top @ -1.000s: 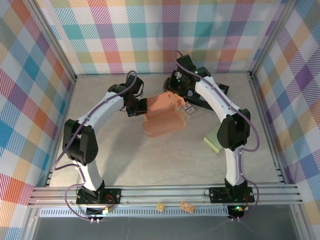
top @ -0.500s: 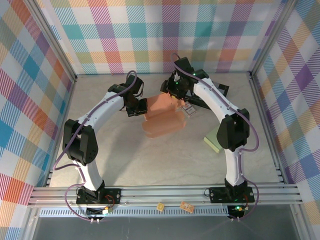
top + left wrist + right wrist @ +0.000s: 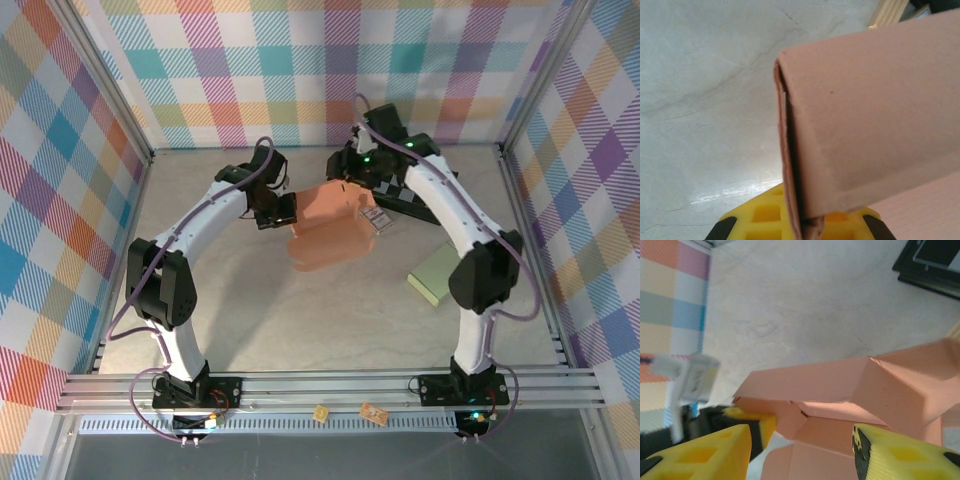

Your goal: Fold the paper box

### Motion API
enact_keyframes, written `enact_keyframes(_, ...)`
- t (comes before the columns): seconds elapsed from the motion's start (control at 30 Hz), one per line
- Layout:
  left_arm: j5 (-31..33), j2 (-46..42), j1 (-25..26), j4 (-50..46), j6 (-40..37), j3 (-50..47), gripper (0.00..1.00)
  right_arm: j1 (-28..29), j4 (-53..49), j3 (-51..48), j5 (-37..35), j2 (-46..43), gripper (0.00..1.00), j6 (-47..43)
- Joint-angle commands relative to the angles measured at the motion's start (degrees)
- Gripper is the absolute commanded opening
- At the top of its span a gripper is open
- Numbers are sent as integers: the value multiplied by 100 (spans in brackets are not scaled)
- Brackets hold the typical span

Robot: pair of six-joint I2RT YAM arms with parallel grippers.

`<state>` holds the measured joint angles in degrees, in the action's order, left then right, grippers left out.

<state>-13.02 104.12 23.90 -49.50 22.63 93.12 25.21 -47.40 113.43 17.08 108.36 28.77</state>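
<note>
paper box (image 3: 328, 228) clamped in left pincer (image 3: 284, 213), right pincer (image 3: 800, 440) apart above it.

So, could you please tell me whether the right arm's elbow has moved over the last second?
Yes. The right arm's elbow has swung rightward, uncovering more of the pale green pad lying on the table beside it.
</note>
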Motion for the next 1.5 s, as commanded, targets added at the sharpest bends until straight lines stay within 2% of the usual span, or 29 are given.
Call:
enact_keyframes(0.0, -513, 172, -99, -98, -365, 311, 0, -640, 287, -452, 900, -797, 56, -689)
enact_keyframes(0.1, -1016, 387, -155, -17, -742, 520, 0, -1280, 807, -1232, 1806, -1207, 53, -608)
enact_keyframes(0.27, -1892, 794, -304, 322, -1161, 598, 0, -2175, 1814, -2550, 2531, -1593, 45, -193)
enact_keyframes(0.37, -2257, 1015, -383, 473, -1357, 625, 0, -2518, 2223, -2967, 2759, -1652, 42, -193)
enact_keyframes(0.43, -2573, 1185, -433, 478, -1464, 720, 0, -2645, 2572, -3192, 3284, -1512, 42, -170)
enact_keyframes(0.5, -2898, 1317, -469, 473, -1600, 866, 0, -2633, 2680, -3277, 3781, -1271, 42, -307)
enact_keyframes(0.7, -3172, 1630, -538, 220, -1907, 1290, 0, -2618, 2822, -3573, 4065, -1080, 46, -730)
enact_keyframes(0.83, -3233, 1726, -544, 81, -2052, 1417, 0, -2616, 2619, -3503, 4008, -967, 46, -1036)
enact_keyframes(1.1, -3160, 1817, -544, -34, -2083, 1487, 0, -2383, 2738, -3276, 4314, -904, 47, -992)
enact_keyframes(1.47, -3093, 1805, -535, -86, -2052, 1509, 0, -2080, 2224, -3057, 4052, -847, 46, -1417)
